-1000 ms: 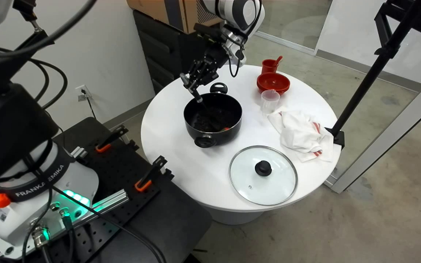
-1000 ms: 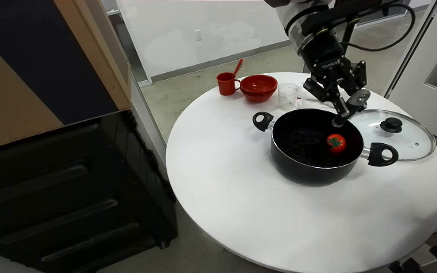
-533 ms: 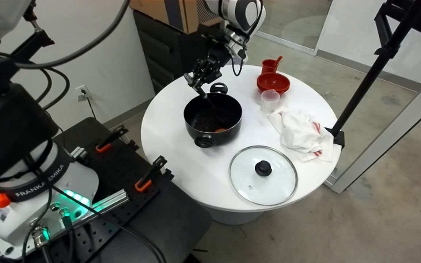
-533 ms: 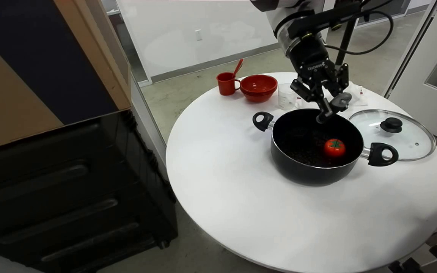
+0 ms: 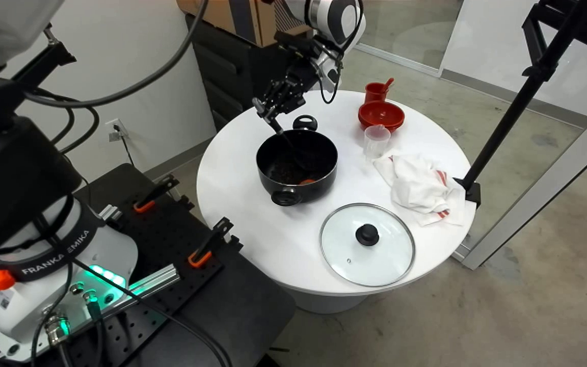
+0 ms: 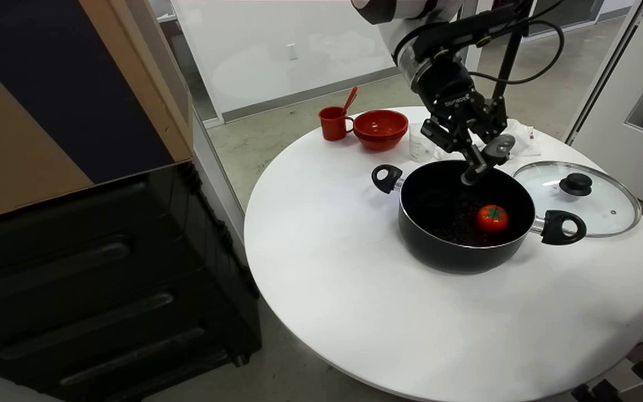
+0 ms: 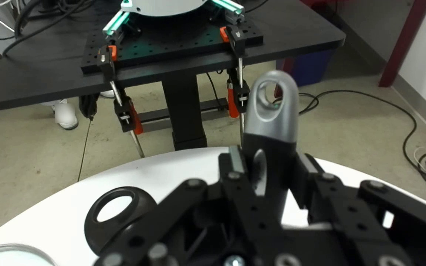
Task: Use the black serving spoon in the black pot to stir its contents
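Spoon (image 7: 268,129): gripped in the claw (image 7: 272,161), slanting over the edge into the pot (image 6: 461,258)
Claw: farther from the lid (image 6: 584,209) than a second ago

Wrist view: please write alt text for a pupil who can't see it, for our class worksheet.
Robot jaws grip a black serving spoon by its handle, the grey, holed end toward the top. At lower left, one handle of the black pot shows over a white table. Beyond stands a dark bench with two clamps.
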Robot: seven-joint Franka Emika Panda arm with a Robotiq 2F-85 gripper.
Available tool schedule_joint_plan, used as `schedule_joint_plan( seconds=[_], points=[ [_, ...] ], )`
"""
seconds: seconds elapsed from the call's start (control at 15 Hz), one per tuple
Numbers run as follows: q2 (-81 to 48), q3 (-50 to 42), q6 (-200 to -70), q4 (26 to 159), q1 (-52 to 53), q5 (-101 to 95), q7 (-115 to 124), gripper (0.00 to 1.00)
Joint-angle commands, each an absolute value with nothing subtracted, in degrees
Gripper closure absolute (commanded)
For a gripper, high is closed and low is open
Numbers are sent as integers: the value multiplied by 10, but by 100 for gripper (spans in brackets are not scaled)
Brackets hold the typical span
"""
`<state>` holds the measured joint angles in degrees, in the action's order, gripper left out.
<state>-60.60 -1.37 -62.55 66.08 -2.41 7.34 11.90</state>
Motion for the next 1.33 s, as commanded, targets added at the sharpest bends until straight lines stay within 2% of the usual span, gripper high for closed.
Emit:
schedule_joint_plan(
  seconds=[0.0, 0.53, 0.87, 1.27],
  points=[
    [-616, -1, -590, 664, -6, 62, 76, 92],
    [-580, 14, -566, 752, 20, 16, -3, 92],
    [-536, 7, -520, 797, -9, 23, -23, 92],
    [-511, -18, -496, 773, -67, 63, -16, 92]
  ],
)
